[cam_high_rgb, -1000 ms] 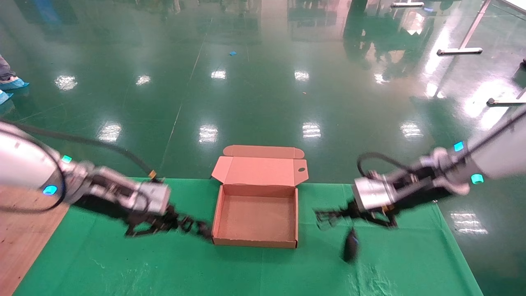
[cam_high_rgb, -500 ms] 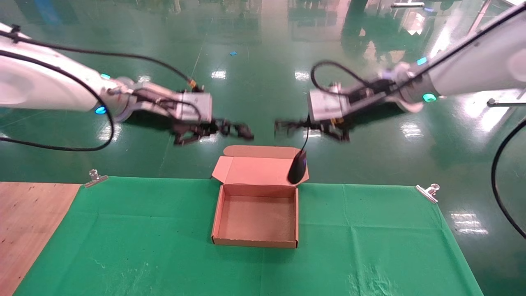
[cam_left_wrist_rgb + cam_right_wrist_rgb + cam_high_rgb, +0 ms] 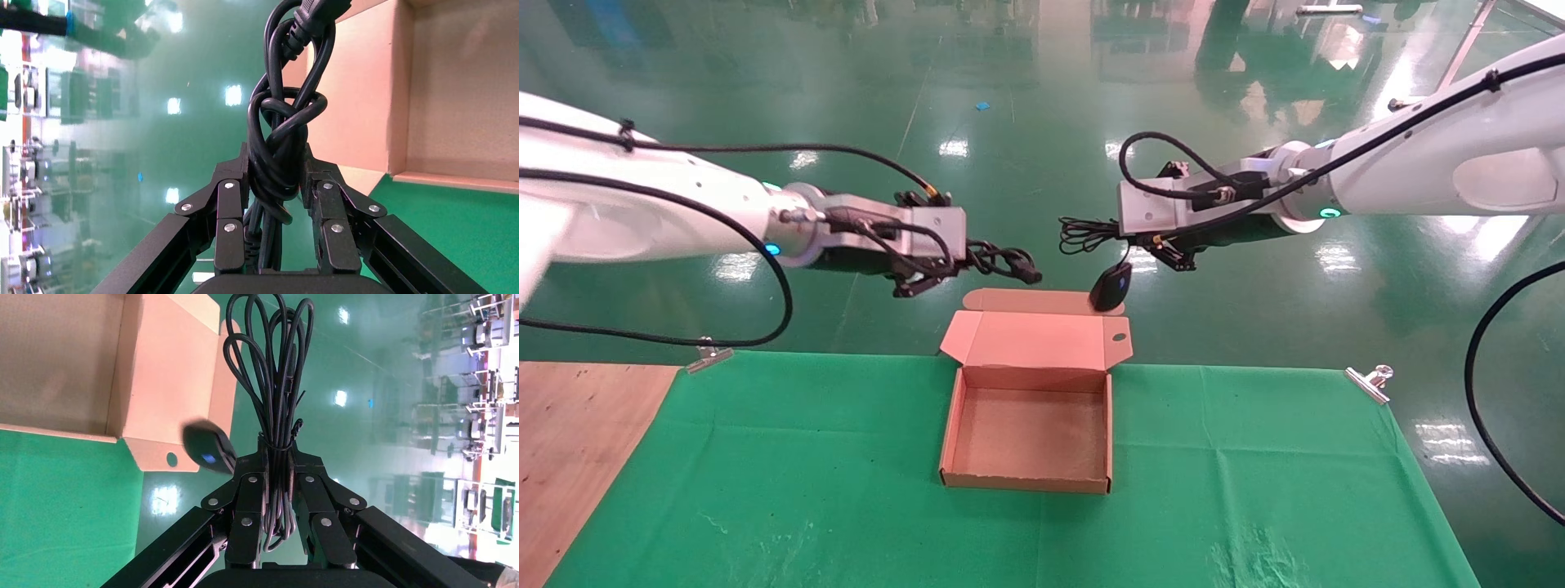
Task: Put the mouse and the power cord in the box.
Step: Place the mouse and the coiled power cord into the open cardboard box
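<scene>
Your left gripper (image 3: pixel 977 260) is raised above the floor just beyond the far edge of the bench, to the left of the box's lid. Its fingers (image 3: pixel 229 211) are clamped on the power cord (image 3: pixel 278 144), whose knotted coil sticks out past the fingertips toward the right arm; the plug end shows at the tip in the left wrist view.

Your right gripper (image 3: pixel 1128 238) is at much the same height opposite it, beyond the far edge and over the right end of the lid flap. It pinches the mouse's thin cable (image 3: pixel 276 410), which is tied in a bundle of loops, so the mouse (image 3: pixel 1111 287) hangs free below the gripper, in front of the lid flap's top edge and not touching anything you can see.

The box (image 3: pixel 1028 483) sits open near the middle of the green cloth (image 3: pixel 764 474), toward the far edge of the bench, lid flap standing up at the back, nothing inside it. A metal clip (image 3: pixel 1369 382) holds the cloth at the far right corner.
</scene>
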{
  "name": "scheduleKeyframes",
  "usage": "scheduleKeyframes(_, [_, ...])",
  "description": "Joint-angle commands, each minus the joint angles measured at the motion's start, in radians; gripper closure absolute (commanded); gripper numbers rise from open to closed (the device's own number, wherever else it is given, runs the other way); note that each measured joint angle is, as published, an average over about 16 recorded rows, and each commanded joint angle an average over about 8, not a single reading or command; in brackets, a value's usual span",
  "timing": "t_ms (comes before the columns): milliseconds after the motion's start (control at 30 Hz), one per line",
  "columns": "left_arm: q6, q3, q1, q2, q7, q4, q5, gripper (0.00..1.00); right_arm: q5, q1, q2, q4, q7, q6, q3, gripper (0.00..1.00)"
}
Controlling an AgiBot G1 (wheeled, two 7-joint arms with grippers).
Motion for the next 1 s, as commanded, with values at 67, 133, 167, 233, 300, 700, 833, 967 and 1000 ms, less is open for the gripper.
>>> scheduleKeyframes(67, [-0.014, 0.002, 0.034, 0.004, 0.024, -0.027, -0.008, 1.00, 0.005, -0.002, 0.001, 0.005, 0.004, 0.000, -0.005, 1.00])
scheduleKeyframes(133, [-0.045, -0.007, 0.084, 0.005, 0.065, -0.064, -0.038, 1.00, 0.008, 0.002, 0.003, 0.003, 0.007, -0.015, -0.008, 1.00])
scheduleKeyframes(167, [-0.062, -0.013, 0.111, 0.005, 0.091, -0.084, -0.057, 1.00, 0.010, 0.005, 0.005, 0.002, 0.007, -0.026, -0.010, 1.00])
scheduleKeyframes(233, [-0.106, -0.032, 0.164, 0.003, 0.146, -0.119, -0.104, 1.00, 0.014, 0.012, 0.008, -0.001, 0.007, -0.055, -0.012, 1.00])
scheduleKeyframes(300, [-0.163, -0.057, 0.216, 0.003, 0.202, -0.145, -0.155, 1.00, 0.018, 0.020, 0.012, -0.006, 0.005, -0.093, -0.013, 1.00])
scheduleKeyframes(700, [-0.476, -0.015, 0.463, 0.017, 0.338, -0.272, -0.350, 1.00, 0.047, 0.053, 0.045, -0.065, -0.041, -0.358, -0.009, 1.00])
scheduleKeyframes(833, [-0.464, 0.060, 0.489, 0.018, 0.307, -0.270, -0.388, 1.00, 0.046, 0.049, 0.050, -0.088, -0.057, -0.374, -0.011, 1.00])
scheduleKeyframes(967, [-0.478, 0.134, 0.508, 0.018, 0.279, -0.264, -0.410, 1.00, 0.047, 0.046, 0.055, -0.105, -0.068, -0.367, -0.010, 1.00])
scheduleKeyframes(1000, [-0.488, 0.152, 0.511, 0.018, 0.273, -0.262, -0.413, 0.97, 0.047, 0.046, 0.056, -0.109, -0.070, -0.365, -0.010, 1.00])
